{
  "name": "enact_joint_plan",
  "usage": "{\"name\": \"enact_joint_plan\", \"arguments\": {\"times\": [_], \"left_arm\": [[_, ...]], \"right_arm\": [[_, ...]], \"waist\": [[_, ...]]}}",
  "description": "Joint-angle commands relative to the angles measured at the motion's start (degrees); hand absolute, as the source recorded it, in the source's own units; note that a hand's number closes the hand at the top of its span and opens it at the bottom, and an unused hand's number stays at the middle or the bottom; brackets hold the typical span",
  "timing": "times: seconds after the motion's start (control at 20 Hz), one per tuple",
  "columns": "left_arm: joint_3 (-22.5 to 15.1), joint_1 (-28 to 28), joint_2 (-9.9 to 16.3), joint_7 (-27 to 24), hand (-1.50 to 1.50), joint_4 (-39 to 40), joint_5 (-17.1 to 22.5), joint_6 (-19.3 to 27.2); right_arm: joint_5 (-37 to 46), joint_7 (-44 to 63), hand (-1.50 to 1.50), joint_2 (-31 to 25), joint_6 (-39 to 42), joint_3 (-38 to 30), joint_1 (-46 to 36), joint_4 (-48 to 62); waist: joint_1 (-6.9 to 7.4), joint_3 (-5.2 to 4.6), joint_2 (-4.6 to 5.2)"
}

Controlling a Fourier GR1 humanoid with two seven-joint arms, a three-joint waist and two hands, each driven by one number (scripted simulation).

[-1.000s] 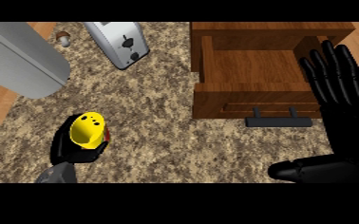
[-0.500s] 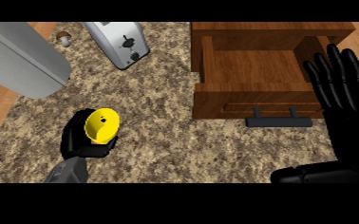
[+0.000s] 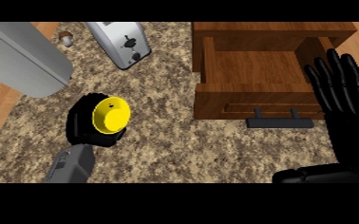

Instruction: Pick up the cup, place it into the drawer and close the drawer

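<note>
We have the cup (image 3: 111, 116) in our left hand (image 3: 89, 123), whose fingers curl round its yellow body. It sits well to the left of the drawer (image 3: 259, 78), over the speckled bench (image 3: 175, 142). In the last second the cup has turned: a moment ago we already saw into its open mouth, tilted in the hand; now its round yellow face looks straight up at us, and the hand has shifted a little toward the drawer. We take that as the grasp being settled and the carry beginning.

The drawer stands pulled open, its wooden floor bare and its dark handle (image 3: 279, 122) facing us on the front panel. Our right hand (image 3: 336, 92) rests just right of the drawer, fingers straight and pointing up, holding nothing; it has barely moved.

So the pickup looks done, while the placing and closing are still ahead. The next stretch asks us to cross the bench to the right and clear the drawer's front wall before lowering the cup inside.
</note>
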Motion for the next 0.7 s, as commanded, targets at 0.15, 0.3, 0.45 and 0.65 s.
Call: {"name": "enact_joint_plan", "arguments": {"times": [0.15,0.3,0.45,0.65], "left_arm": [[-5.8,-1.9,-3.2,17.4,1.50,-20.3,1.7,3.1],[-5.8,-1.6,-2.2,24.0,1.50,-28.0,4.9,2.5],[-7.5,-1.4,-4.5,30.1,1.50,-35.7,4.7,8.2],[-12.2,-8.6,-5.4,30.4,1.50,-32.4,3.5,15.5]], "right_arm": [[-2.2,0.4,-1.50,-1.0,0.9,-2.2,1.2,-0.8],[1.6,-1.9,-1.50,0.9,-0.7,0.1,-1.4,2.4],[-2.3,-0.5,-1.50,-1.2,0.8,-3.2,-1.9,3.0],[-2.2,-2.1,-1.50,-1.2,1.6,-3.3,-1.3,3.8]], "waist": [[0.23,0.07,-0.17],[0.39,0.01,0.03],[0.09,-0.01,0.07],[-0.47,-0.03,0.22]]}}
